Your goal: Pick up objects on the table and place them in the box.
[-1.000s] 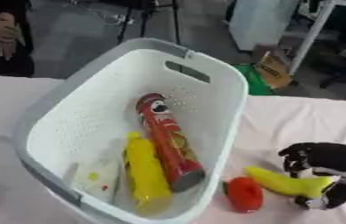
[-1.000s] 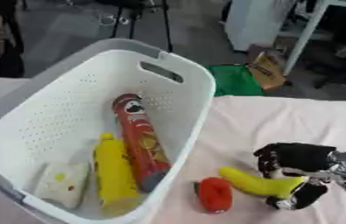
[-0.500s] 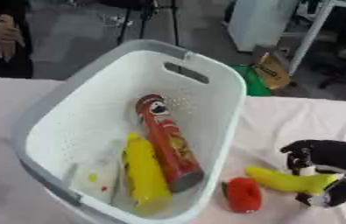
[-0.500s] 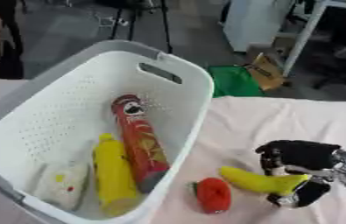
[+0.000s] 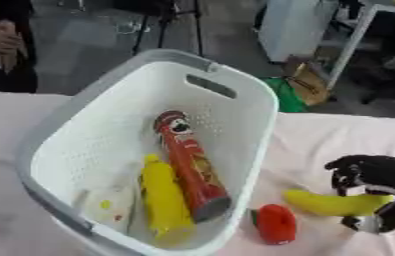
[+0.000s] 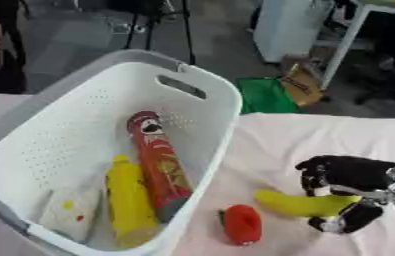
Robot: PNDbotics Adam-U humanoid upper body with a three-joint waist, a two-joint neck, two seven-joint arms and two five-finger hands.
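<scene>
Holding the banana point(image 6: 304, 205), the right hand point(image 6: 347, 175) has fingers curled around its end; it looks soft, so hold its middle.

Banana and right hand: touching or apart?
Touching. The right eye view shows the right hand curled round the far end of the banana, with fingers above it and the thumb below. The banana is being lifted off the table.
</scene>
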